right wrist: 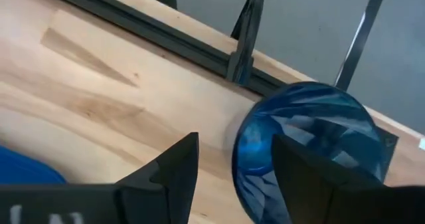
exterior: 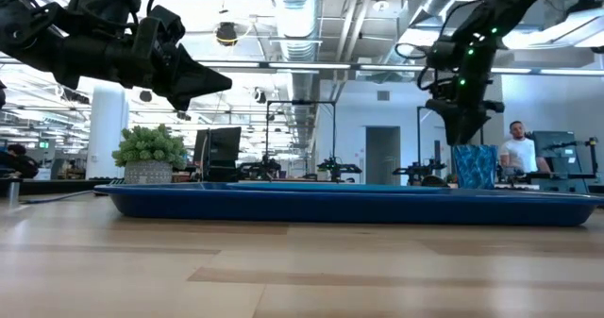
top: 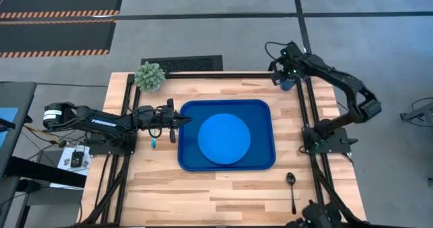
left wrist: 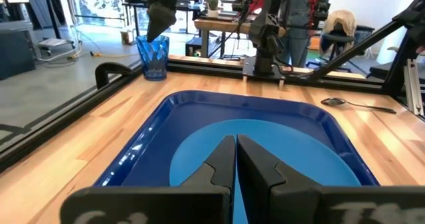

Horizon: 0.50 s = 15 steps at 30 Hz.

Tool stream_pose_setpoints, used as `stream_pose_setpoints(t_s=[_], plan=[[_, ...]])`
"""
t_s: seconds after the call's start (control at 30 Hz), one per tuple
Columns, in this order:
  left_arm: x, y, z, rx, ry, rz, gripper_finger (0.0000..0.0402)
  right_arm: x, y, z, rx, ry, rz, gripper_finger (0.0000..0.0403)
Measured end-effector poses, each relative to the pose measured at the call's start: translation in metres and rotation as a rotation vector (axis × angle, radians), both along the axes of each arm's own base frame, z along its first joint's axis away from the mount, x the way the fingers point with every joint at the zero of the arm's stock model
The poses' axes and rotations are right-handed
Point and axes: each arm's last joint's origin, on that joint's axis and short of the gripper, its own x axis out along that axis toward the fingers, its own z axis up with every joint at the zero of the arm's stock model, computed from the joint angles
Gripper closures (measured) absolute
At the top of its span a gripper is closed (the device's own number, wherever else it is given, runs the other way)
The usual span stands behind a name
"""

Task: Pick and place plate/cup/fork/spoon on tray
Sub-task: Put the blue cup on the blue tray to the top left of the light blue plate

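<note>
The light-blue plate (top: 224,139) lies flat in the dark-blue tray (top: 260,109) at the table's middle. The dark-blue cup (left wrist: 153,56) stands upright on the table at the far right corner (top: 289,86). My right gripper (right wrist: 232,167) hangs open just above it, tilted down, with one finger (right wrist: 305,184) over the cup's rim (right wrist: 309,144) and the other beside the cup. My left gripper (left wrist: 235,139) is shut and level over the tray's left rim (top: 179,120), touching nothing. The teal fork (top: 153,143) lies on the table left of the tray. The spoon (top: 291,187) lies near the right front.
A potted green plant (top: 149,76) stands at the far left corner. Black frame rails (top: 308,113) run along the table's left, right and far edges, close behind the cup. Bare wood lies in front of the tray.
</note>
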Motion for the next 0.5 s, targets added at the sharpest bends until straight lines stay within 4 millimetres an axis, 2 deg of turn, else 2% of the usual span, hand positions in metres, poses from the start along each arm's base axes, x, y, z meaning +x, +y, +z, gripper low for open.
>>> stream_pose_setpoints(t_s=[0.2, 0.5], plan=[[0.000, 0.000, 0.000, 0.002, -0.001, -0.002, 0.0400, 0.008, -0.013, -0.013, 0.056, 0.022, -0.016, 0.0233], [0.000, 0.000, 0.003, 0.011, -0.026, -0.001, 0.0400, 0.017, -0.014, -0.024, 0.099, 0.048, 0.007, 0.0372]])
